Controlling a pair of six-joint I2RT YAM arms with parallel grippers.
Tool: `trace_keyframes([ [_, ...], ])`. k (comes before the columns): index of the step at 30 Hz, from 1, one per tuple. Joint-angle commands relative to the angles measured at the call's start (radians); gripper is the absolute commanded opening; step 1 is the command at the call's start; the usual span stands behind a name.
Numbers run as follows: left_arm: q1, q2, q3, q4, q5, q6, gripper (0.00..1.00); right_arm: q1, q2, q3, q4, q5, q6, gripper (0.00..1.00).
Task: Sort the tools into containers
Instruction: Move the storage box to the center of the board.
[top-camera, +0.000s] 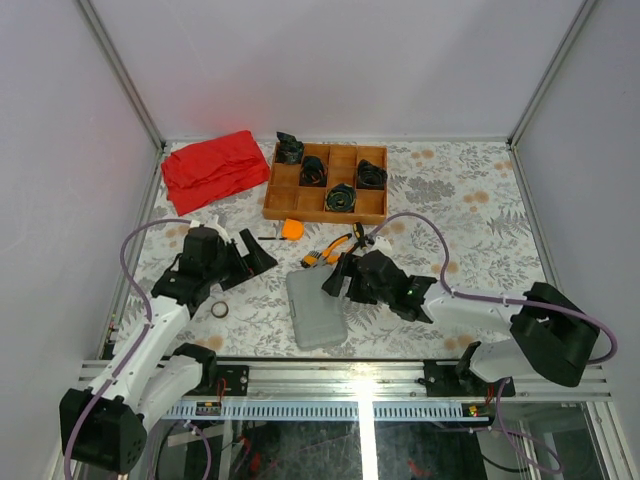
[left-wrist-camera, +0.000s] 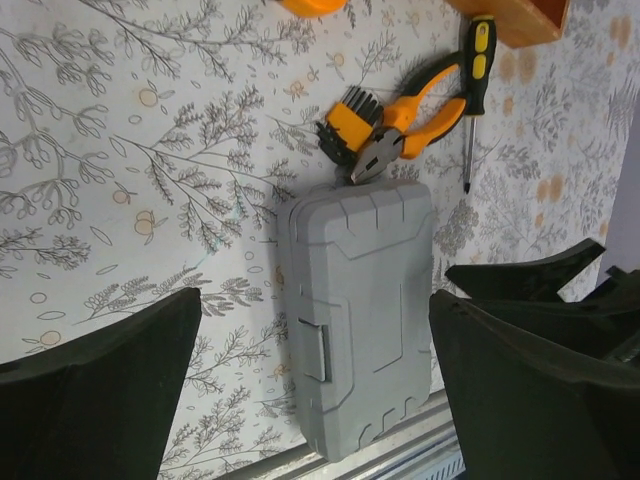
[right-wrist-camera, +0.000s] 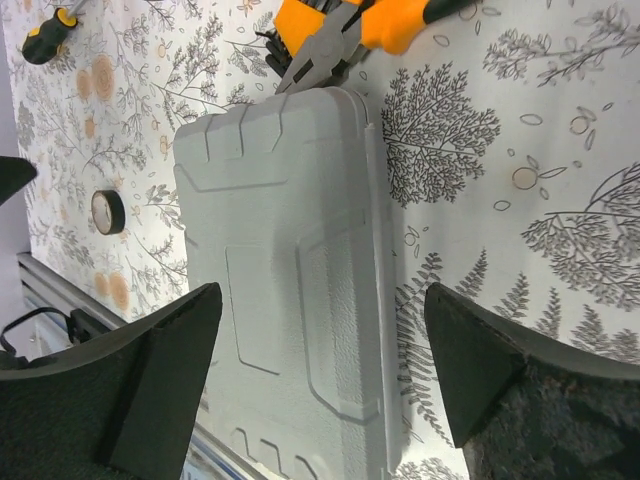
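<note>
Right gripper (right-wrist-camera: 320, 335) hangs spread wide over the closed flat grey plastic tool case (top-camera: 316, 310), lower centre of the overhead view, likely to open it. Left gripper (left-wrist-camera: 315, 350) is released too, holding nothing. Orange-handled pliers (top-camera: 335, 248) lie just above.

tape measure (left-wrist-camera: 312, 5) cut by top edge; tray (left-wrist-camera: 510, 20) only corner showing; pliers (right-wrist-camera: 385, 25) handles cropped.

I see plain pale walls (top-camera: 350, 60) and grey metal posts (top-camera: 120, 70) enclosing my table's white floral-patterned cloth (top-camera: 490, 240), evenly lit.
</note>
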Motion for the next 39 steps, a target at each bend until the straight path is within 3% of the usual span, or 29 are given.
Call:
trace_keyframes([
  [1, -0.034, 0.019, -0.038, 0.1, 0.075, -0.039, 0.92, 0.009, -0.079, 0.008, -0.064, 0.071, -0.14, 0.89],
  [7, -0.165, 0.009, -0.129, 0.196, 0.059, -0.158, 0.91, 0.008, -0.102, -0.028, -0.052, 0.038, -0.176, 0.94],
  [11, -0.294, 0.01, -0.179, 0.232, -0.029, -0.241, 0.91, 0.007, -0.085, -0.05, 0.023, -0.013, -0.167, 0.94],
  [16, -0.375, 0.015, -0.215, 0.241, -0.11, -0.291, 0.9, 0.007, -0.026, -0.063, 0.12, -0.114, -0.159, 0.92],
  [20, -0.41, 0.045, -0.218, 0.261, -0.144, -0.291, 0.87, 0.008, 0.029, -0.069, 0.163, -0.148, -0.121, 0.86],
  [26, -0.433, 0.134, -0.225, 0.361, -0.149, -0.27, 0.77, 0.008, 0.03, -0.075, 0.071, 0.006, -0.006, 0.75],
  [39, -0.485, 0.339, -0.104, 0.473, -0.15, -0.246, 0.69, -0.049, -0.033, -0.101, 0.02, 0.061, -0.023, 0.69],
])
